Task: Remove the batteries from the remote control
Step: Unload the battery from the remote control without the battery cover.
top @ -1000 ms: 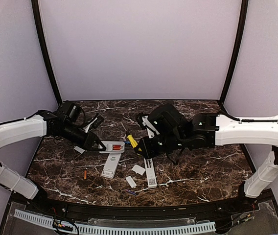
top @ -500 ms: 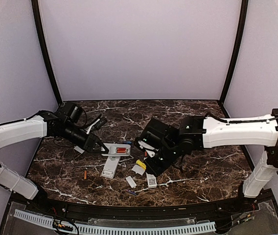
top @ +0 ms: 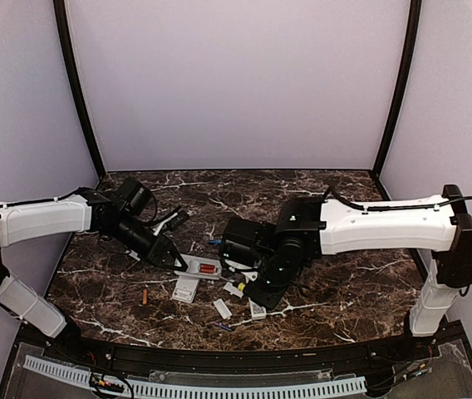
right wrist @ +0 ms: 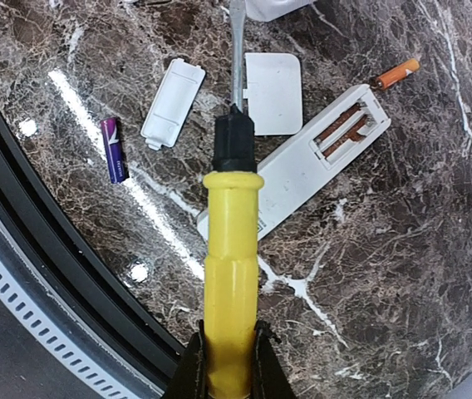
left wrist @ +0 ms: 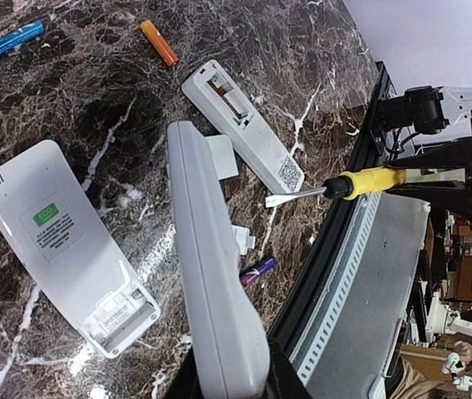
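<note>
My left gripper (top: 177, 261) is shut on a grey remote (top: 199, 268) and holds it edge-up in the left wrist view (left wrist: 211, 283). Two red batteries sit in its open bay. My right gripper (top: 249, 280) is shut on a yellow-handled screwdriver (right wrist: 231, 241), whose tip points toward the held remote. Loose batteries lie on the table: an orange one (top: 145, 295), a blue one (top: 215, 243) and a purple one (right wrist: 112, 149). A white remote (right wrist: 319, 162) lies with its bay open and empty.
Another white remote (left wrist: 61, 249) lies back-up with an empty bay. Two flat white covers (right wrist: 173, 103) (right wrist: 272, 93) lie near the screwdriver's shaft. The table's black front edge (right wrist: 45, 274) is close below my right gripper.
My right arm has swung toward the near edge with the screwdriver. My left gripper has carried the grey remote a little right and nearer.
</note>
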`<state>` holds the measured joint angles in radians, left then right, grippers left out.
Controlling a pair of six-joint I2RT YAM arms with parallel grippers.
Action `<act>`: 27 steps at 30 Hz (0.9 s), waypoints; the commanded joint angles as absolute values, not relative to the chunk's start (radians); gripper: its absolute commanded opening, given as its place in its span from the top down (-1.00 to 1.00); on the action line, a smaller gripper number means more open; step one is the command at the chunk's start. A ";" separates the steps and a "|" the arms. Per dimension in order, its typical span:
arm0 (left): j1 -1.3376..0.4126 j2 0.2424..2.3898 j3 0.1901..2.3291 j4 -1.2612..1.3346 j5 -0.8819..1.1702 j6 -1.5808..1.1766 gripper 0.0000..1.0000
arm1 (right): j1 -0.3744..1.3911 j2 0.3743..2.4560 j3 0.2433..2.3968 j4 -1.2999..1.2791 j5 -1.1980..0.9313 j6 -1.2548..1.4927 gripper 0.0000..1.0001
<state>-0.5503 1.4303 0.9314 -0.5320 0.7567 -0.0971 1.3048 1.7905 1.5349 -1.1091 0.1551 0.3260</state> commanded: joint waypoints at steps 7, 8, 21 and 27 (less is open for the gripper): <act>-0.569 1.498 1.057 -0.706 0.780 -0.103 1.00 | 1.316 1.849 1.615 -1.200 0.249 0.246 1.00; -0.570 1.504 1.068 -0.715 0.780 -0.103 1.00 | 1.317 1.852 1.618 -1.202 0.252 0.242 1.00; -0.585 1.534 1.115 -0.797 0.754 -0.100 1.00 | 1.318 1.881 1.652 -1.187 0.276 0.192 1.00; -0.595 1.542 1.127 -0.812 0.740 -0.096 1.00 | 1.320 1.898 1.670 -1.180 0.263 0.171 1.00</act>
<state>-0.5858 1.5414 1.0973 -0.7673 0.7441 -0.1051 1.3087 1.8805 1.6356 -1.1828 0.2592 0.1928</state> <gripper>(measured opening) 0.191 0.109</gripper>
